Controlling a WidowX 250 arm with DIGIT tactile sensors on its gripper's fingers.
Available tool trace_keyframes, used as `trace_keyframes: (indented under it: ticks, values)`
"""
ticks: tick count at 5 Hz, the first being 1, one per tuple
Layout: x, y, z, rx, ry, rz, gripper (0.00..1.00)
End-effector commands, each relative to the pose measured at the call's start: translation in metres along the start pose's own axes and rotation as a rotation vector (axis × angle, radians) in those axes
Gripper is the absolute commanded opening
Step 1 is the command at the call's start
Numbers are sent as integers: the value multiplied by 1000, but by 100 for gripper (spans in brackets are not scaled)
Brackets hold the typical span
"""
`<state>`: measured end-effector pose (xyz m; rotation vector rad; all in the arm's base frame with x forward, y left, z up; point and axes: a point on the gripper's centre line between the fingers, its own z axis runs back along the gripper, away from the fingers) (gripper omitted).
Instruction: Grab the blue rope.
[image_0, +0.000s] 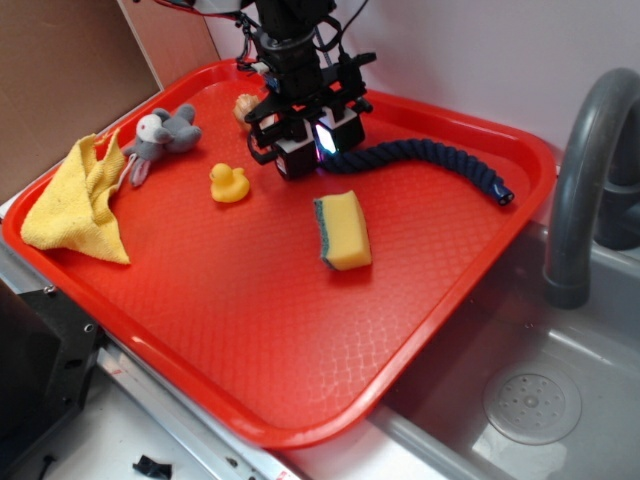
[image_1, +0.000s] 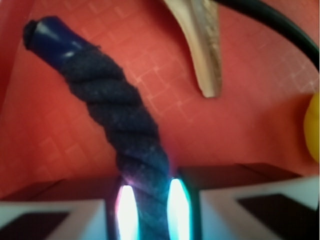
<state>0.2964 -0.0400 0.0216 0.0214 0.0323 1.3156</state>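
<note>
My gripper (image_0: 306, 152) low on the red tray (image_0: 300, 330), fingers (image_1: 220, 210) clenched on the blue rope (image_1: 120, 120) (near its end), open tray floor in front

We see even, diffuse light across the exterior view, with soft sheen on the red tray (image_0: 430, 300) and only faint shadows under objects. The wrist view is softer: the blue rope (image_1: 125, 120) blurs near the lens, its capped end glinting, and two glowing strips (white, fringed cyan and magenta) blow out beside it.
</note>
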Motion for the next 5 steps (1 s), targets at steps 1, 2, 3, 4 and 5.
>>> trace_keyframes:
  ticks: [1,2,3,4,5]
  values:
    - [2,20,98,-75,46,-422,0]
    - [-11,40,135,-104,81,-673,0]
    - [-17,66,166,-129,101,-925,0]
    - [-18,92,191,-139,14,-992,0]
    - [-19,100,194,-141,-15,-1025,0]
